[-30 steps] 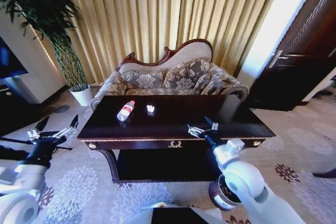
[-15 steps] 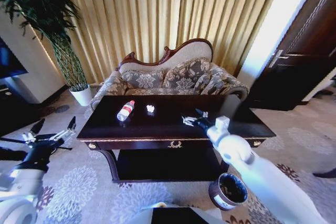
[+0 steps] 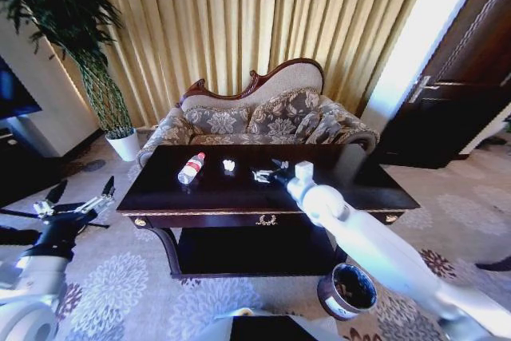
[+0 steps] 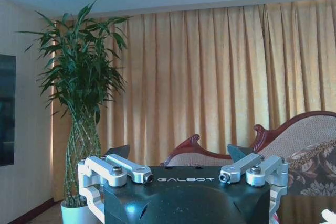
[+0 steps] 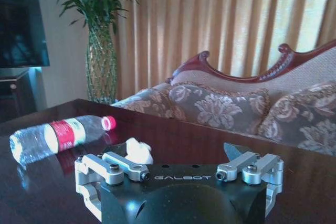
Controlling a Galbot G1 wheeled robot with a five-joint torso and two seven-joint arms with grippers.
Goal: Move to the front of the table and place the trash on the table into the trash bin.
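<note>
On the long dark glossy table (image 3: pixel 351 185), the right gripper (image 3: pixel 264 174) is held with fingers spread wide and empty; at its 9 o'clock lie the crumpled white paper wad (image 3: pixel 229 165) and clear red-capped plastic bottle (image 3: pixel 191 168). The left gripper (image 3: pixel 78 203) is held open beside the table. The small dark round bin (image 3: pixel 346 291) stands at 5 o'clock.

Open left gripper (image 4: pixel 177 153) before curtains (image 4: pixel 210 77), plant (image 4: pixel 84 87), sofa (image 4: pixel 304 145) (carved back).

We see a glossy dark wood desk (image 3: pixel 239 189), a clear plastic bottle (image 5: pixel 55 136) with a smooth red cap, a crumpled white paper wad (image 5: pixel 137 150), and a patterned cloth sofa (image 3: pixel 263 121) trimmed in polished wood.
</note>
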